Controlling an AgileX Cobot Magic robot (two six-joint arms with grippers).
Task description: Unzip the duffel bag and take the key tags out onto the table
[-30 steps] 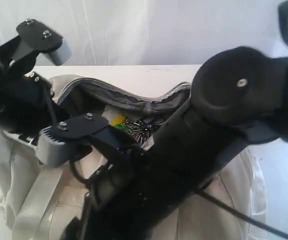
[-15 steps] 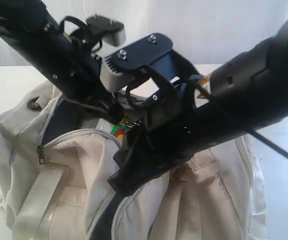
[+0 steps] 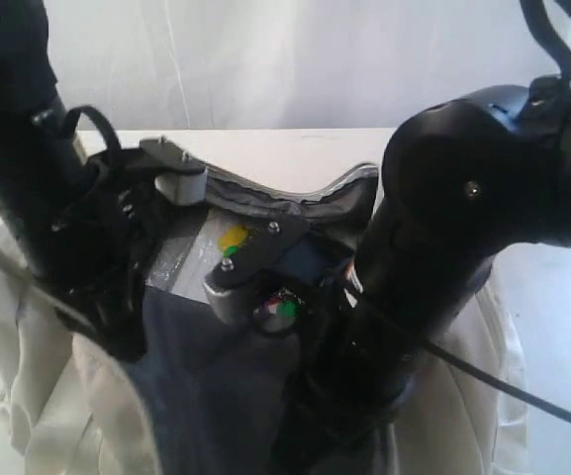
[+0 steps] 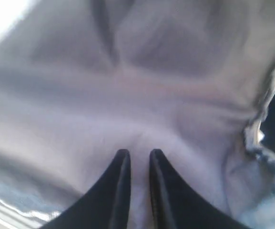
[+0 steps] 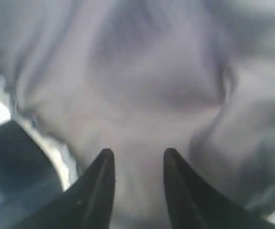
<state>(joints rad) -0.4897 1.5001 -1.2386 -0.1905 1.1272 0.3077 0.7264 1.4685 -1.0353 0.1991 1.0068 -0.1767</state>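
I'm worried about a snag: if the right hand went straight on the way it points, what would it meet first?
Pale outer fabric of the duffel bag, filling the view just ahead of the right hand; depth is unclear.

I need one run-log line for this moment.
duffel bag: unzipped | key tags: inside bag | left hand: in bag, narrow gap | right hand: in bag, part shut

Site is presenting as a robotics test station: a white draped backdrop (image 3: 295, 59) is hanging behind a white surface (image 3: 305, 143), with two black robot arms (image 3: 463, 218) operating.
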